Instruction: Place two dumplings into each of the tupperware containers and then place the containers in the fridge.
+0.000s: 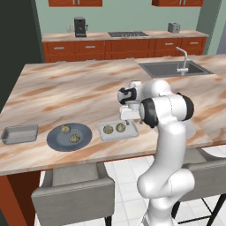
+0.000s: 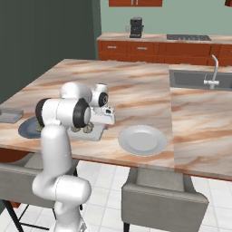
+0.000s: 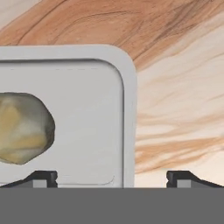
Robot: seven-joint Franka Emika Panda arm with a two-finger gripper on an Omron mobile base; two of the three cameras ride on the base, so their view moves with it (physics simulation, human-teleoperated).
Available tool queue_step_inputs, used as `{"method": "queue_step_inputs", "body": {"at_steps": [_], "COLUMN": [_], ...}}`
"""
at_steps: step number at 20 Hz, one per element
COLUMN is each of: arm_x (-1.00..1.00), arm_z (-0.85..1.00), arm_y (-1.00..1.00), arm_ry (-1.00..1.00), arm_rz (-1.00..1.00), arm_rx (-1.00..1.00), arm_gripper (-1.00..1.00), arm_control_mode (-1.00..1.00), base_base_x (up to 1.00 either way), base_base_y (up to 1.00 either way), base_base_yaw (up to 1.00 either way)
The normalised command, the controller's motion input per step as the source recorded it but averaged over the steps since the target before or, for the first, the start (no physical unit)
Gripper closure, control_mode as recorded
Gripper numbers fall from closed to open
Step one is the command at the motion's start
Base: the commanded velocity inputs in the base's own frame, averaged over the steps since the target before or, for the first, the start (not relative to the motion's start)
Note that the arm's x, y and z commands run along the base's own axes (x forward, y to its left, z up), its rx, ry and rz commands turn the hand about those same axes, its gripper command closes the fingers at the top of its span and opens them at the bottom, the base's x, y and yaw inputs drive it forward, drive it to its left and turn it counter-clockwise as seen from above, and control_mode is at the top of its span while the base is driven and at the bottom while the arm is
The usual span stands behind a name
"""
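Observation:
One tupperware container lies at the counter's near edge with two dumplings inside. My gripper hangs open just above its right end, holding nothing. In the hand view the container's rounded corner and one dumpling lie below the gripper, whose fingertips straddle the container's side wall. Two more dumplings rest on a dark round plate. The second container stands empty at the far left. The fridge is out of view.
A white round plate sits to the right of the arm. A sink with a tap is set in the counter's far right. Grey stools stand under the near edge. A back counter carries a coffee machine.

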Motion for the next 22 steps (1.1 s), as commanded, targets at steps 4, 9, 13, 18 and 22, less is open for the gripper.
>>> {"method": "queue_step_inputs", "body": {"at_steps": [4,9,13,18,22], "arm_x": [0.34,0.35,0.32,0.26,0.02], "arm_z": [-0.29,-0.36,-0.39,-0.31,-0.06], "arm_y": [-0.05,-0.1,-0.12,-0.09,-0.04], "arm_ry": [0.0,0.0,0.0,0.0,0.0], "arm_rz": [0.0,0.0,0.0,0.0,0.0], "arm_rx": [0.0,0.0,0.0,0.0,0.0], "arm_gripper": [-1.0,-1.0,-1.0,-1.0,-1.0], "arm_control_mode": [-1.0,-1.0,-1.0,-1.0,-1.0], "base_base_x": [0.0,0.0,0.0,0.0,0.0], "base_base_y": [0.0,0.0,0.0,0.0,0.0], "base_base_yaw": [0.0,0.0,0.0,0.0,0.0]}}
